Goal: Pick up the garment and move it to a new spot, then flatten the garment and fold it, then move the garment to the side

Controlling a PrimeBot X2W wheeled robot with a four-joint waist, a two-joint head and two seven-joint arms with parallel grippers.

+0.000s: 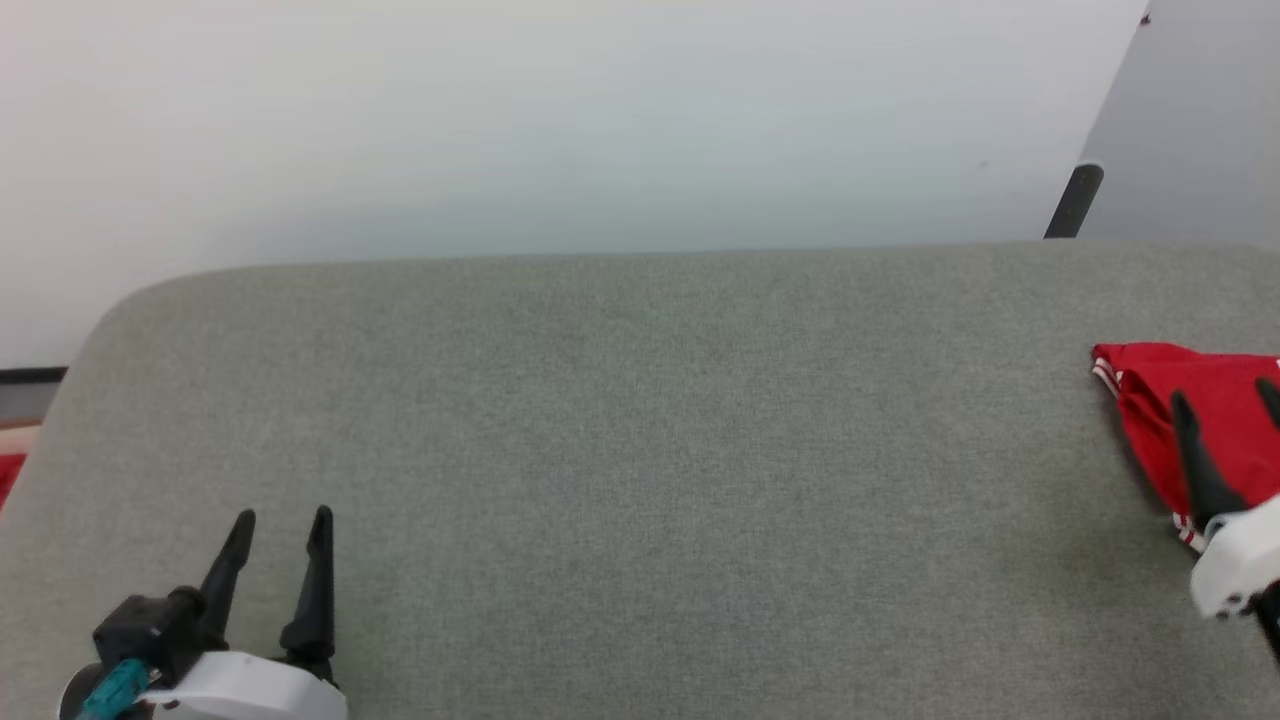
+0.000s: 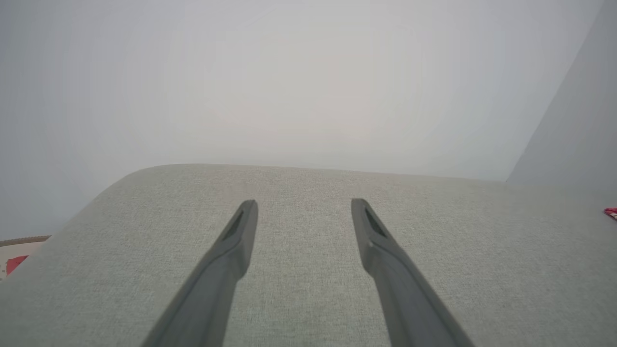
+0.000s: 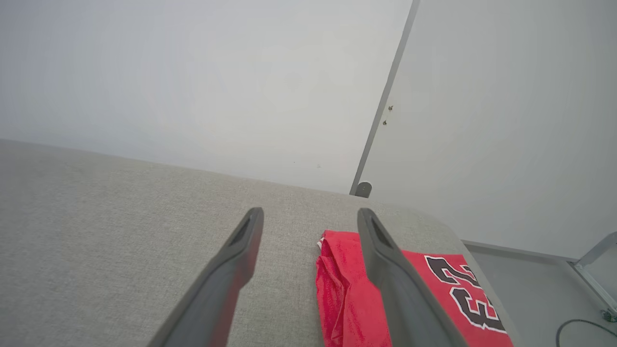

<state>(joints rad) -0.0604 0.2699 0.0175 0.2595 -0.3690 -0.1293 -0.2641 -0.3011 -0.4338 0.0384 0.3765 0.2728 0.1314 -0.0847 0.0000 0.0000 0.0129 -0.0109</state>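
Garment [image 1: 1140, 385] folded, lying under right pincer [image 1: 1225, 392], jaws spread wide

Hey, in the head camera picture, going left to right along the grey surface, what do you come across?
Left gripper, open → long bare stretch of grey surface → red garment at the right edge.

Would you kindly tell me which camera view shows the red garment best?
The right wrist view: the garment shows large, its black numerals legible. The head view crops it at the right edge, partly behind the open right gripper; the left wrist view catches a tiny red sliver.
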